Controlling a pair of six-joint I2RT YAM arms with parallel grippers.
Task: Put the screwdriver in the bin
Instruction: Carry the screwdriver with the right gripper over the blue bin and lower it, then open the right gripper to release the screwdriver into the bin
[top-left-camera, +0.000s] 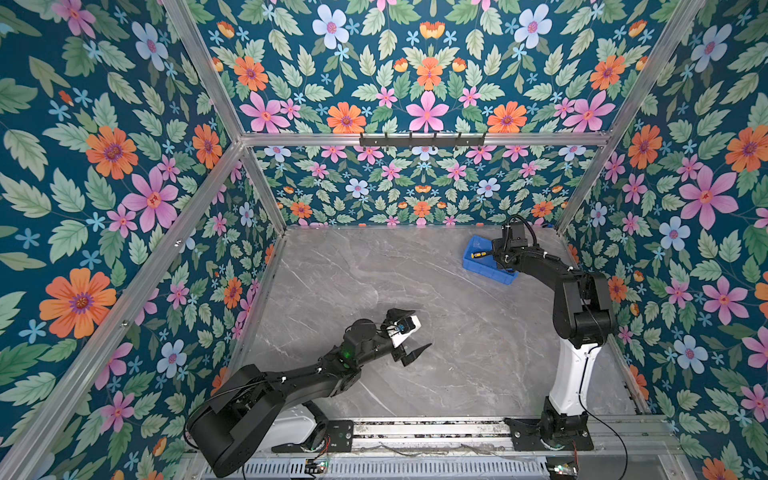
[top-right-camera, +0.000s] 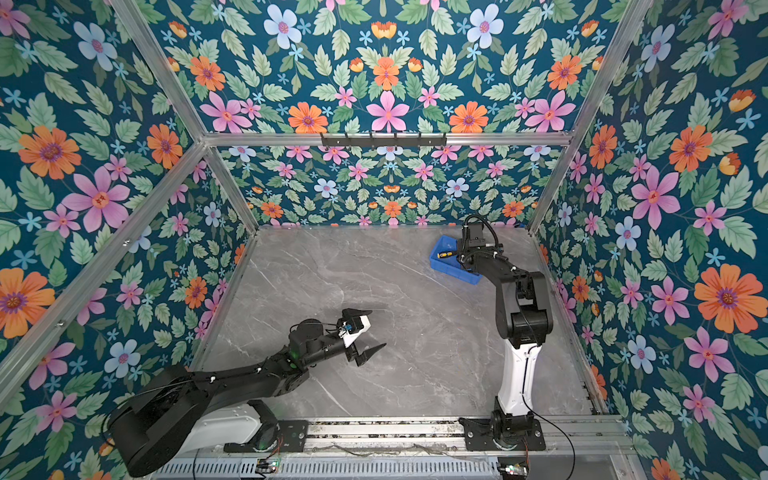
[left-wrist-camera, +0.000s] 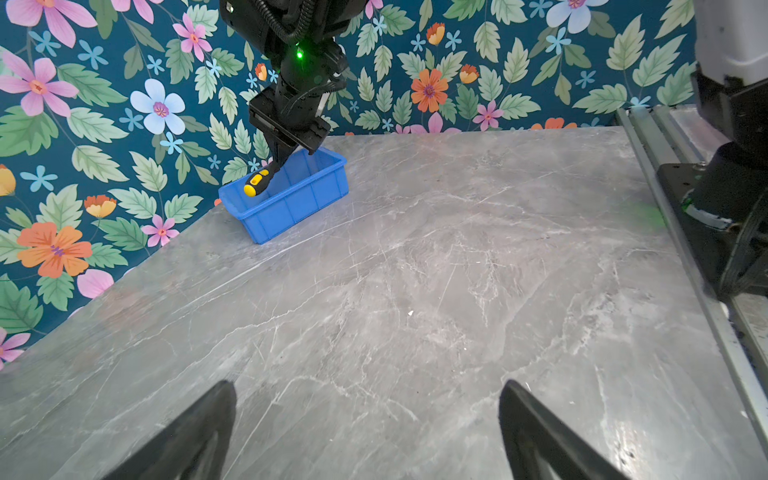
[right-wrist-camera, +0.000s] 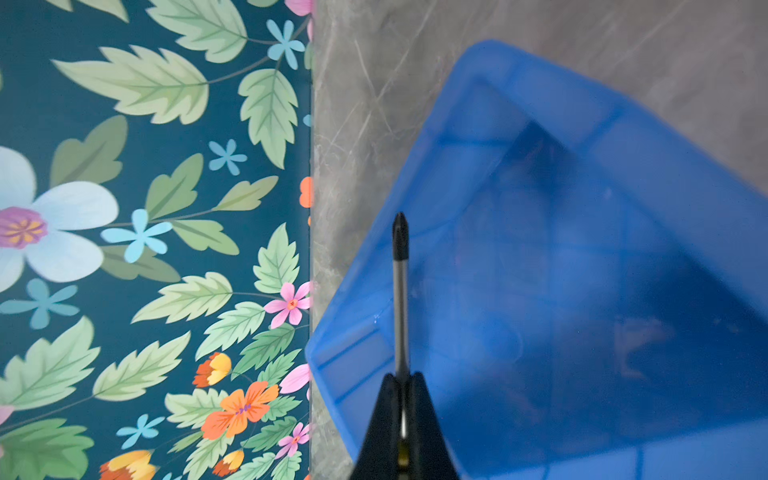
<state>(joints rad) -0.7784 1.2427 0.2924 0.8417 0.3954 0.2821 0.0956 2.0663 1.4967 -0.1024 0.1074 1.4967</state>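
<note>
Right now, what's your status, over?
Right tool shut on black-and-yellow screwdriver, above blue plastic bin. Left tool open, empty. Nothing blocks the drop.

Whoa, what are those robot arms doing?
The right gripper is shut on the screwdriver and holds it tilted over the open blue bin, which sits near the far right corner of the table. It has not let go yet, so the screwdriver isn't lying in the bin. The left gripper is open and empty, above the table nearer the front.
</note>
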